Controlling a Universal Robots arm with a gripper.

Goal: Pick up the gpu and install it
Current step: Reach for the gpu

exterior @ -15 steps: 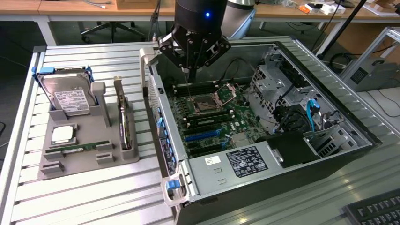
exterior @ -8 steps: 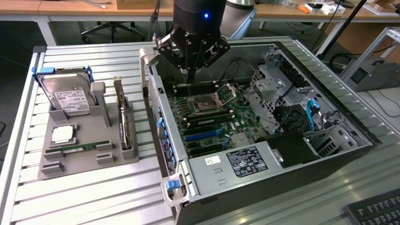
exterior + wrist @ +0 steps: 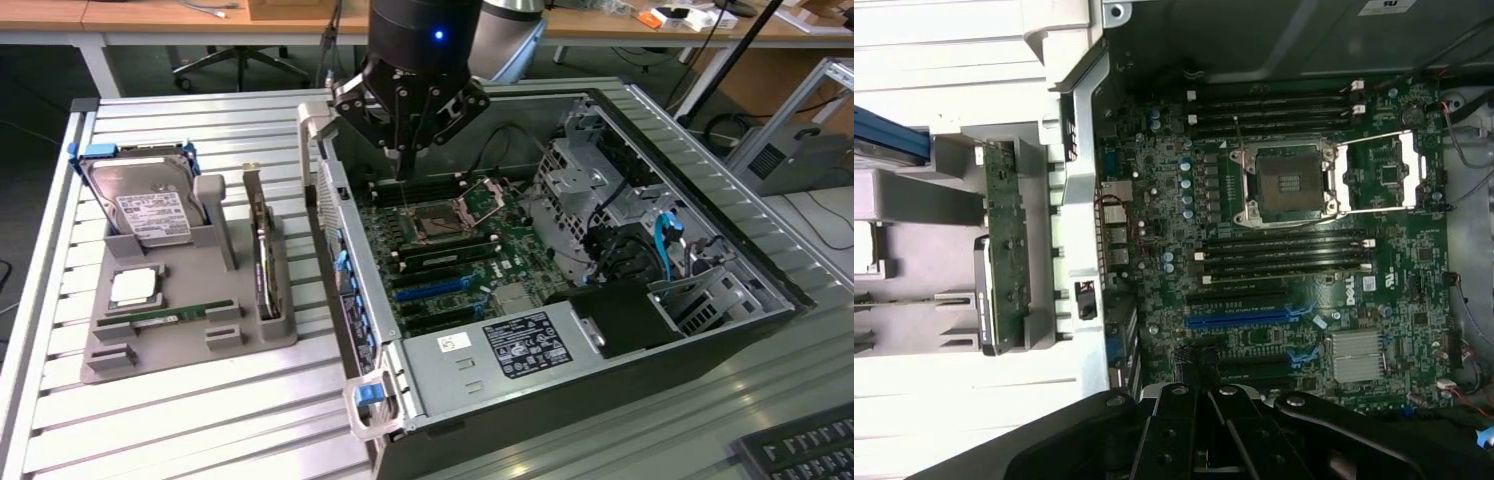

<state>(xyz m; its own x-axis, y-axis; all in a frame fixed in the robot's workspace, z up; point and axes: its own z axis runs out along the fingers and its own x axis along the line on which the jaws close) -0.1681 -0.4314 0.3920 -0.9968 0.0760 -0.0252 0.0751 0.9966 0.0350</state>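
The gpu (image 3: 264, 258) stands on edge in a slot of the grey holder (image 3: 187, 345), to the exterior view's left of the open computer case (image 3: 627, 330). In the wrist view the gpu (image 3: 1006, 240) is a narrow green board with a black part along one side. My gripper (image 3: 400, 168) hangs over the near left part of the motherboard (image 3: 447, 262), apart from the gpu. Its fingers are shut together with nothing between them. The gripper (image 3: 1206, 395) looks down on the motherboard (image 3: 1154, 200), near a blue card slot (image 3: 1249, 320).
The holder also carries a silver hard drive (image 3: 151, 208), a square processor (image 3: 134, 288) and a memory stick (image 3: 174, 318). The case wall (image 3: 336, 250) stands between holder and motherboard. Drive cages and cables (image 3: 641, 250) fill the case's right. A keyboard (image 3: 801, 450) lies at the near right.
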